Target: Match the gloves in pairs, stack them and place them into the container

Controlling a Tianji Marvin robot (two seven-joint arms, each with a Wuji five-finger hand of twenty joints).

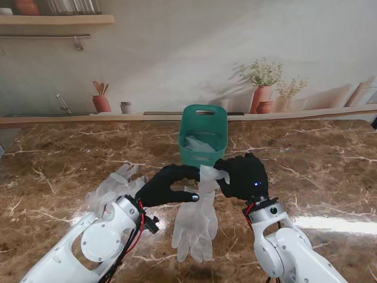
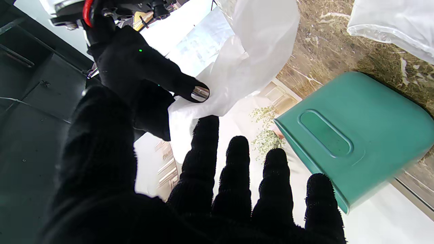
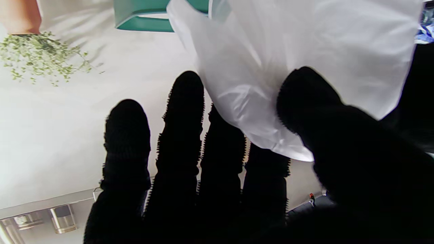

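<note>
Fingers (image 3: 305, 98) of right hand (image 1: 244, 175): pinching cuff of glove pair (image 1: 196, 227), which hangs to the counter (image 1: 330, 171) at 6 o'clock of the green container (image 1: 203, 134). Left hand (image 1: 168, 184): fingers spread, thumb near the cuff, holding nothing. Spare gloves (image 1: 112, 186): 9 o'clock, on counter. Advice: keep pinch firm, lift clear of rim before lowering.

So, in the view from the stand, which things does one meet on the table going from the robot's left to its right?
Loose gloves → left hand → hanging glove pair → right hand. The green container stands farther from me, over the middle, so I leave it out of the order.
</note>
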